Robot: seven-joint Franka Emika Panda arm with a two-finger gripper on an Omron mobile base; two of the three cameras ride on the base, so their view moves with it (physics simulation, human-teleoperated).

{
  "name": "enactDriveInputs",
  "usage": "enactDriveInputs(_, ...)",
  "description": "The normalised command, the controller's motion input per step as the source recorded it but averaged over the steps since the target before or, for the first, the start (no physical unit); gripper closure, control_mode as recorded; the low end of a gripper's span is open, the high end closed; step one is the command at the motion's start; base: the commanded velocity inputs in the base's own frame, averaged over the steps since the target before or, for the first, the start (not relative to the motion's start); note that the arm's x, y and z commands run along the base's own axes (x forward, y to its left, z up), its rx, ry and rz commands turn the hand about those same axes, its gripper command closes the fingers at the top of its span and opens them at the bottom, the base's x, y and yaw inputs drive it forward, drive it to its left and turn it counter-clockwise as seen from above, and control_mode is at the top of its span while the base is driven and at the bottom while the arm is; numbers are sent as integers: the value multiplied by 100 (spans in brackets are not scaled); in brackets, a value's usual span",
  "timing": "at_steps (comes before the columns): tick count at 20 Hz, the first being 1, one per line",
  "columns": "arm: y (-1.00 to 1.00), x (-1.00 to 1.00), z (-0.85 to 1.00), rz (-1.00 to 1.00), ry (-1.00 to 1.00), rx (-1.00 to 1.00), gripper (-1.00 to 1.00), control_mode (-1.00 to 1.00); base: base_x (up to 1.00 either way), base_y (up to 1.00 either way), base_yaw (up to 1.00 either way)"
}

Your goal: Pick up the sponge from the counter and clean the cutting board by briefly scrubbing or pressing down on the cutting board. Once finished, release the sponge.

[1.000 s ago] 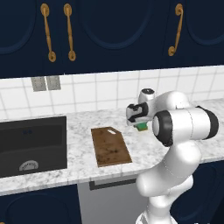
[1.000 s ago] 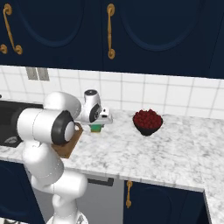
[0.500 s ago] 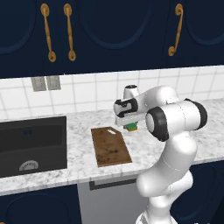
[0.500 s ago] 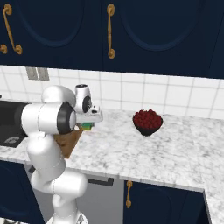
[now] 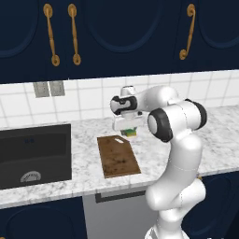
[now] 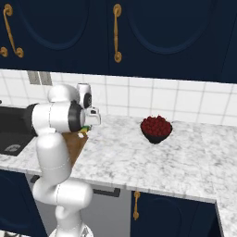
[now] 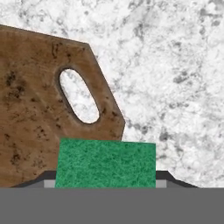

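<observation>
The green and yellow sponge hangs in my gripper, which is shut on it, a little above the far right corner of the cutting board. In the hand view the sponge's green face lies over the board's corner, just below its pale oval hole. From the right base view the sponge peeks out beside my arm, with the board partly hidden behind it. The speckled marble counter spreads out around the board.
A black sink basin is sunk into the counter left of the board. A dark bowl of red fruit stands on the counter to the right. White tiled wall and dark blue cabinets rise behind.
My gripper has carried the sponge leftward from the bare counter to above the board's far right corner.
</observation>
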Motion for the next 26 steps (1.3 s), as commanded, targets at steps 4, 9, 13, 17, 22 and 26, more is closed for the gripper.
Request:
enactDriveInputs(4,3,-6,0,0,-5,0,100,-100,0,0,0)
enactDriveInputs(9,41,-32,-30,0,-18,-6,100,-100,0,0,0)
enactDriveInputs(13,44,-46,-40,0,-20,-4,100,-100,0,0,0)
enactDriveInputs(17,26,-47,-40,0,-17,-1,100,-100,0,0,0)
enactDriveInputs(22,24,-5,-33,-1,-13,0,100,-100,0,0,0)
enactDriveInputs(26,21,1,-24,0,-3,0,100,-100,0,0,0)
